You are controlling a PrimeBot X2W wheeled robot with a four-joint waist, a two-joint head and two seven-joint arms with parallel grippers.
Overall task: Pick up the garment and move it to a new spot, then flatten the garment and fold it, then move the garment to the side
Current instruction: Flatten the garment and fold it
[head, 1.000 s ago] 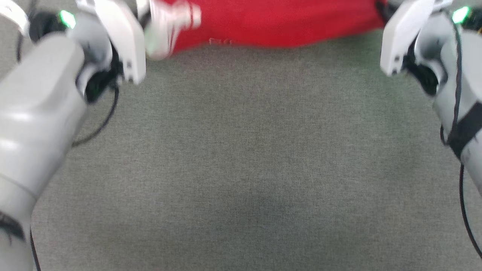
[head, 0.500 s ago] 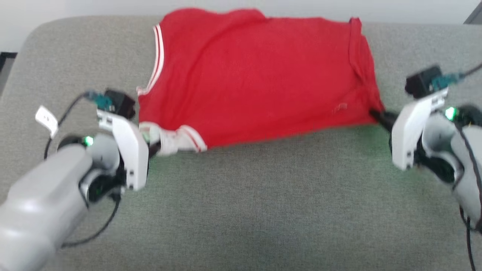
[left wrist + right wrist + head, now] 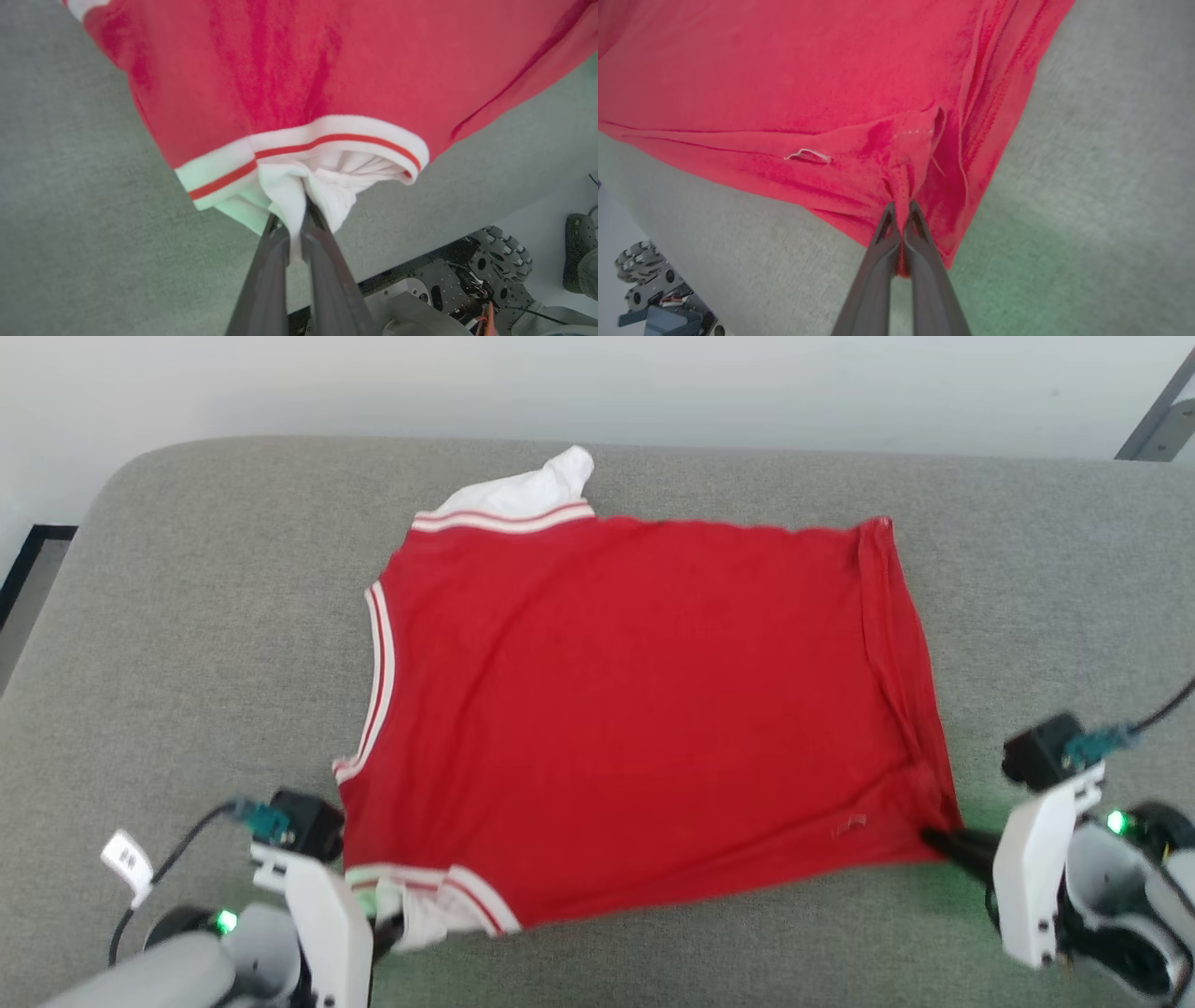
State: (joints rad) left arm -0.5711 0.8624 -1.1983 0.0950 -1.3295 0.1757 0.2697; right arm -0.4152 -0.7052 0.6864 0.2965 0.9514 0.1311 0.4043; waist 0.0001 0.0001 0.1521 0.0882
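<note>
The garment (image 3: 635,709) lies spread flat, red side up, at the centre of the grey table (image 3: 187,616). One white sleeve protrudes at its 12 o'clock edge. The left claw (image 3: 295,219), at the garment's 7 o'clock corner, is pressed together on bunched white sleeve fabric. The right claw (image 3: 938,840), at the 4 o'clock corner, pinches the red hem.

The garment (image 3: 635,709) is laid out across the padded surface (image 3: 187,616), at the middle. Its near left corner is pinched by the left gripper (image 3: 295,228), its near right corner by the right gripper (image 3: 901,214).
</note>
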